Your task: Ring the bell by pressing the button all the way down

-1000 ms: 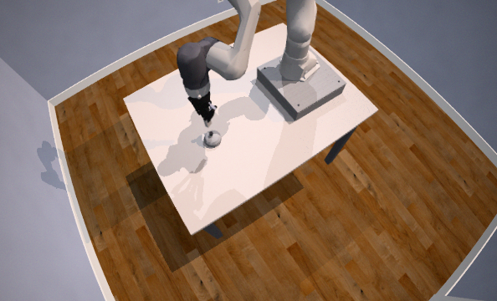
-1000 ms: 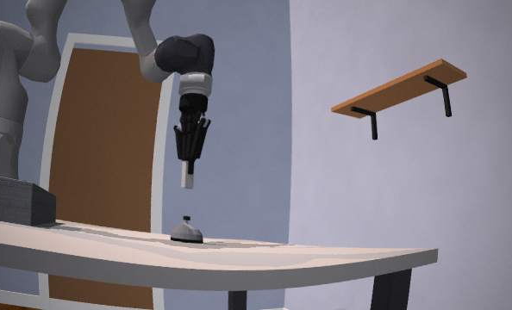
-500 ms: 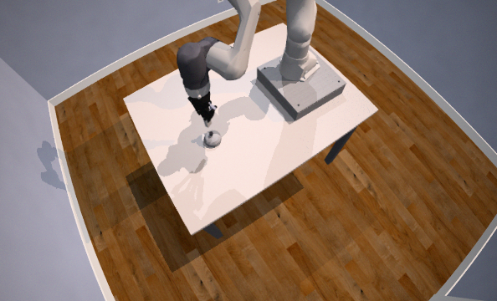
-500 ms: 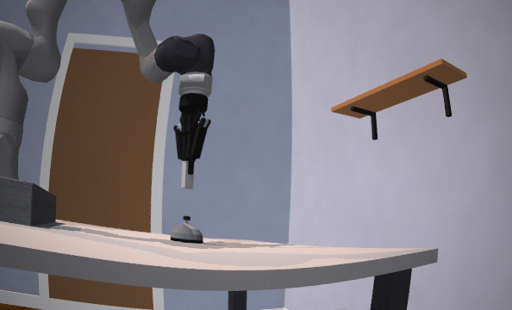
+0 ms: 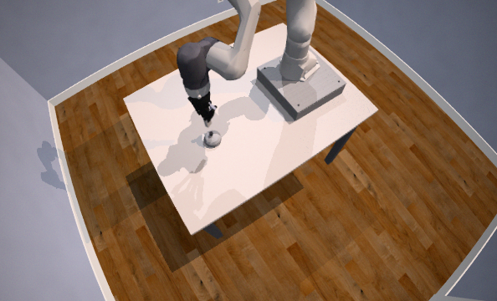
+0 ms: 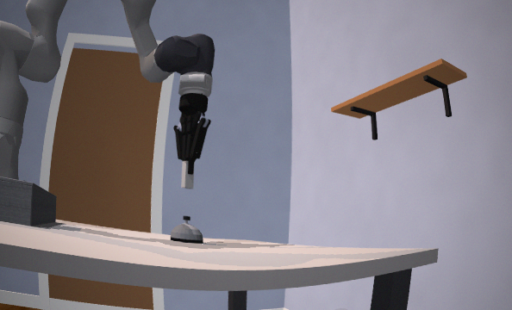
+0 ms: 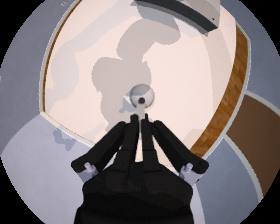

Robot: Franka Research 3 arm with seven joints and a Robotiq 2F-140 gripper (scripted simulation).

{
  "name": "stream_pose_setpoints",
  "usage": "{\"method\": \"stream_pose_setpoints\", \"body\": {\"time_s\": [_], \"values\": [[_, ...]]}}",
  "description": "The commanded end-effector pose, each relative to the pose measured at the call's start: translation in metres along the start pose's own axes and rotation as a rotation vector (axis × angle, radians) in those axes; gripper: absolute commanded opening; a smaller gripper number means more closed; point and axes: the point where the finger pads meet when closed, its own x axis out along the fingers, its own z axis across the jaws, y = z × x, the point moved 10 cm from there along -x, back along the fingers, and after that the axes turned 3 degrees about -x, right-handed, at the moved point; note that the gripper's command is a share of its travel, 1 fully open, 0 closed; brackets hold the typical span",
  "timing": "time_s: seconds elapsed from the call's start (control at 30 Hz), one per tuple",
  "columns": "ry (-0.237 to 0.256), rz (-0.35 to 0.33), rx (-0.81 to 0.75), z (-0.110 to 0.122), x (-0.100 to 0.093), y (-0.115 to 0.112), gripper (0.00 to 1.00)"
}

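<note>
The bell (image 5: 212, 139) is a small silver dome with a dark button (image 6: 186, 218) on top. It stands upright on the white table, left of the middle. It also shows in the side view (image 6: 187, 232) and in the wrist view (image 7: 141, 96). My gripper (image 6: 187, 184) hangs straight above the bell, pointing down, with a clear gap between its fingertips and the button. The fingers are shut together on nothing. In the overhead view the gripper (image 5: 207, 122) sits just behind the bell. In the wrist view the shut fingertips (image 7: 143, 117) point at the bell.
The robot's grey base block (image 5: 300, 87) stands at the back right of the table. A wooden shelf (image 6: 398, 88) hangs on the wall to the right, away from the table. The table's front edge (image 6: 239, 275) is near the bell in the side view.
</note>
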Motion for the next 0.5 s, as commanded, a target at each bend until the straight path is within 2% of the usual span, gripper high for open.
{"method": "stream_pose_setpoints", "body": {"time_s": [0.0, 0.47], "values": [[-0.002, 0.0, 0.007, 0.0, 0.0002, -0.0003, 0.0], [-0.002, 0.0, 0.007, 0.0012, 0.0093, -0.0005, 0.0]]}}
